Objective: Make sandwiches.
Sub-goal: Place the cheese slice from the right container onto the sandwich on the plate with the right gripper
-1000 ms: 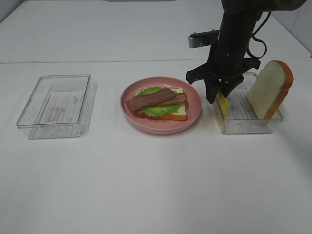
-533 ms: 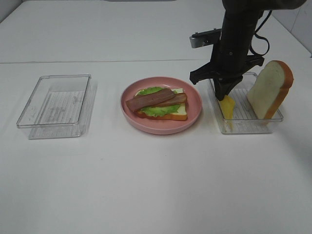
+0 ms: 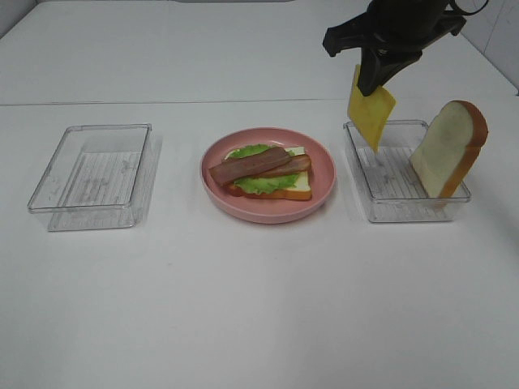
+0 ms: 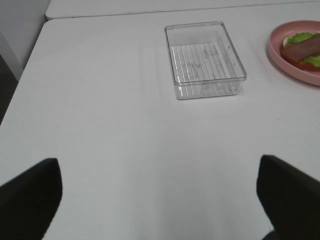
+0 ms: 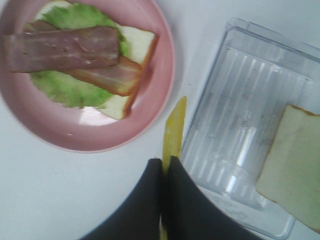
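On the pink plate (image 3: 268,207) lies a half-built sandwich (image 3: 263,172): a bread slice with green lettuce and two brown bacon strips on top, also seen in the right wrist view as the sandwich (image 5: 85,67). My right gripper (image 3: 369,81) is shut on the yellow cheese slice (image 3: 371,108), which hangs in the air above the right tray's near-left corner. The right wrist view shows the cheese slice (image 5: 173,130) edge-on between the pressed fingers (image 5: 150,195). A second bread slice (image 3: 448,149) leans upright in the right clear tray (image 3: 403,207). My left gripper (image 4: 160,200) is open, high over bare table.
An empty clear tray (image 3: 93,174) stands at the left, also seen in the left wrist view as the tray (image 4: 205,60). The plate's rim (image 4: 300,55) shows at that view's edge. The table's seam runs across behind the trays.
My right gripper closed on the cheese slice in the right tray and rose with it; the cheese now hangs clear above the tray. The left arm has not moved.
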Controlling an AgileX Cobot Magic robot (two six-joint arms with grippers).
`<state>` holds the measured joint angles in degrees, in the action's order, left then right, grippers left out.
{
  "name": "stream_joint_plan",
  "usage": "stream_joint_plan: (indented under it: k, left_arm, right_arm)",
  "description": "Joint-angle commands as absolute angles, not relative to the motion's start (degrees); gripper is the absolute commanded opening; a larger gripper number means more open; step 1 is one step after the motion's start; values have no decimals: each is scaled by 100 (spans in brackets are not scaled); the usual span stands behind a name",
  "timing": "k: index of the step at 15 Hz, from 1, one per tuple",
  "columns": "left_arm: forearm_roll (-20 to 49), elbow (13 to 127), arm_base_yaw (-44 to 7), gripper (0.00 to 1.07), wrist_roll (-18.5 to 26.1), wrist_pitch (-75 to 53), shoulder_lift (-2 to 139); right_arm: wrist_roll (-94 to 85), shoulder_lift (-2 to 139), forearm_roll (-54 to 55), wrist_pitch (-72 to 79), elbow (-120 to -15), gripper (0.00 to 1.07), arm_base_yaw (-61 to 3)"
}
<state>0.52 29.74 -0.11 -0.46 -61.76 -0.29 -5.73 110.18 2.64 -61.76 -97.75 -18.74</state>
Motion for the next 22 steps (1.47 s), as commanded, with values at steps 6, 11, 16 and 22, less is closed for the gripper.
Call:
stream_joint_plan:
  k: [6,11,16,22]
  left_arm:
    - [97,2962,11,98,-52,-6154,-63]
    - [97,2962,11,98,-52,-6154,-63]
    - [97,2962,11,98,-52,-6154,-63]
    - [97,2962,11,98,-52,-6154,-63]
  right_arm:
    - [-900,11087,1799,-5718,-9763,0,-1879]
    - [-1083,11551,2401,-5202,-9763,0,-2332]
    - [-1083,11975,2590,-4366,-9763,0,-2676]
    - [-1266,12490,2664,-4263,-9763,0,-2676]
